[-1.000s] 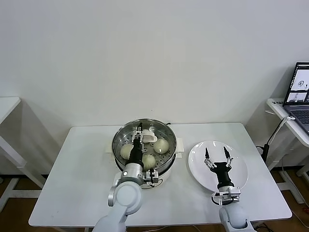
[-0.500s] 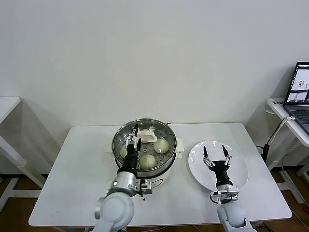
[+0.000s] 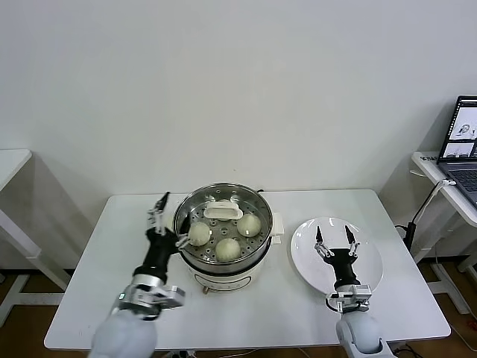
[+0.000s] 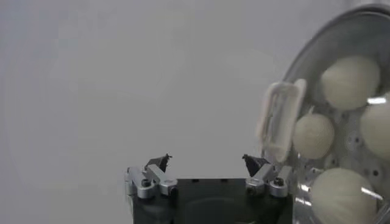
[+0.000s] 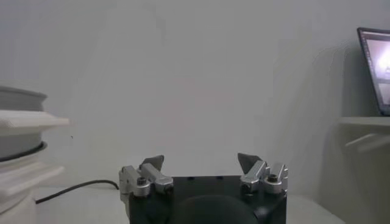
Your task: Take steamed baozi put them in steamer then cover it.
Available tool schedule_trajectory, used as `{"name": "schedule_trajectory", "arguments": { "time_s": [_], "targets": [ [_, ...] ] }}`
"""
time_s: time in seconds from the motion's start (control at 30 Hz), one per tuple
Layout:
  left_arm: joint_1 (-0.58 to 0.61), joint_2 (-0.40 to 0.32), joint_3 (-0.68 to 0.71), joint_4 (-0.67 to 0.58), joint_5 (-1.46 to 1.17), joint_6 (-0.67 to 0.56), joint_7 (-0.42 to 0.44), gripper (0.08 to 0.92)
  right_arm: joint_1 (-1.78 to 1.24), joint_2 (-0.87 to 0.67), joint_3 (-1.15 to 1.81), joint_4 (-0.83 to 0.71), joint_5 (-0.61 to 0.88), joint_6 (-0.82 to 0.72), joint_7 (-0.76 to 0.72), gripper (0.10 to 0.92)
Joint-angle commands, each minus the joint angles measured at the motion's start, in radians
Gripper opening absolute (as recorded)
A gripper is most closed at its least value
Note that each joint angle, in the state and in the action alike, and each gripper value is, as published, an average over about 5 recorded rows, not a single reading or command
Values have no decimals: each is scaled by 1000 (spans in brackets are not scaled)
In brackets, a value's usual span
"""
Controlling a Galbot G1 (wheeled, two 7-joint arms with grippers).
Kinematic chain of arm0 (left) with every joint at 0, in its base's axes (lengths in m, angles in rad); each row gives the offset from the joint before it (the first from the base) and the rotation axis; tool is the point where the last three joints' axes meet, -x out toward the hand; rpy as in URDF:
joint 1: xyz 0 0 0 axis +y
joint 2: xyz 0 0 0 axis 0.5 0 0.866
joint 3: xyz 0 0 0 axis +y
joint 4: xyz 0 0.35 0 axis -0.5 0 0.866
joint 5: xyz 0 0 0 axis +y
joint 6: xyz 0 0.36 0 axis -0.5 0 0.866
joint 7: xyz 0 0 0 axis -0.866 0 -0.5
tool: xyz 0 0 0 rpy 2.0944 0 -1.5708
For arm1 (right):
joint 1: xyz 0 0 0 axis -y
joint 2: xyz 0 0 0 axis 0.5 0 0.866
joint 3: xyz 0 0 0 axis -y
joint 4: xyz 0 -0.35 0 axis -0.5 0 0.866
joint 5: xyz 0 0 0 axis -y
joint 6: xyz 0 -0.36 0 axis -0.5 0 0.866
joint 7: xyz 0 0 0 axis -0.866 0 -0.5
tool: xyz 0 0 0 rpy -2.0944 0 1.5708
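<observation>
Inside, smooth domed baozi (image 3: 227, 247), perforated steel steamer (image 3: 257, 211).

place: lab/office | cues: bare white wall (image 3: 238, 89); white tables (image 3: 112, 283); laptop (image 3: 463, 145)
</observation>
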Motion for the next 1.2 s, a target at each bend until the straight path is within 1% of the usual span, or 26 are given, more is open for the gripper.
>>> {"name": "schedule_trajectory", "arguments": {
  "time_s": [0.03,0.2,0.4,0.7,1.2],
  "targets": [
    [117,1,-321,155,-798,-332,-75,823,-35,-16,-7,59,71,-32,12,823],
    [121,-10,-339,263,-832,-439,-10,823,-57,-22,-7,81,70,-40,22,823],
    [128,-18,-355,324,-833,-493,24,823,-85,-18,-5,96,65,-40,21,823],
    [135,-15,-351,352,-832,-519,45,823,-112,0,7,120,57,-45,15,823],
    [118,-15,-336,386,-822,-524,43,823,-127,-4,15,131,60,-44,16,823]
  ]
}}
